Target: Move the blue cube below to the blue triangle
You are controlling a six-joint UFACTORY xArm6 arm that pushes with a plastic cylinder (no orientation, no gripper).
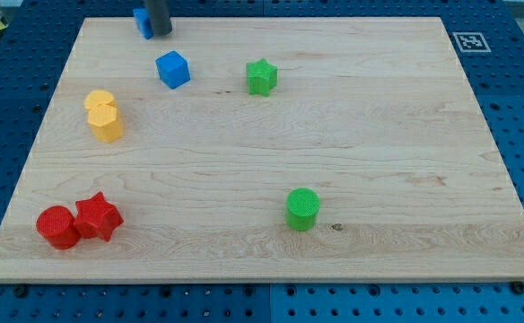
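Note:
The blue cube (172, 69) sits on the wooden board in the upper left part of the view. The blue triangle (142, 22) lies at the board's top edge, up and to the left of the cube, partly hidden by the dark rod. My tip (160, 34) rests right beside the triangle's right side, above the cube with a small gap between them.
A green star (261, 77) lies to the right of the cube. Two yellow blocks (103, 115) stand together at the left. A red cylinder (56, 226) and a red star (98, 216) touch at the bottom left. A green cylinder (302, 208) stands at the bottom centre.

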